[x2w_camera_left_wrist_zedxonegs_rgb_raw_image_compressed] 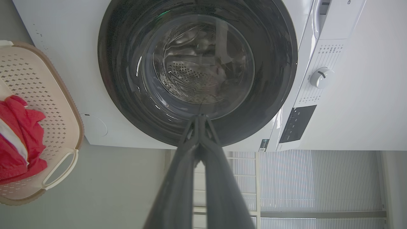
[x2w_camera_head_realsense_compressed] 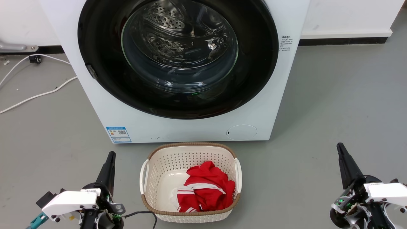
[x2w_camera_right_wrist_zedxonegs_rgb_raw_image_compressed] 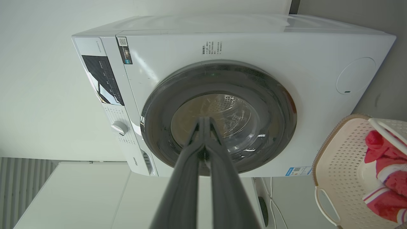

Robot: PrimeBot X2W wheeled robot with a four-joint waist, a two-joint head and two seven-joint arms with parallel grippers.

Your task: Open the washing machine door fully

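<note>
Sitting flush in the front of the washing machine (x2w_camera_head_realsense_compressed: 95, 105), the washing machine door (x2w_camera_head_realsense_compressed: 179, 54) is shut in the head view. The left jaws and right jaws hang low either side of the laundry basket (x2w_camera_head_realsense_compressed: 190, 146), well apart from the door, probably poised to reach.

In the left wrist view, the left jaws are pressed together, empty, aimed at the door (x2w_camera_left_wrist_zedxonegs_rgb_raw_image_compressed: 197, 70).

In the right wrist view, the right jaws are likewise closed on nothing, facing the door (x2w_camera_right_wrist_zedxonegs_rgb_raw_image_compressed: 270, 105).

The scene is lit evenly and brightly; shadows are faint; glare is seen on the door (x2w_camera_head_realsense_compressed: 179, 47); wrist views are bowed at edges
</note>
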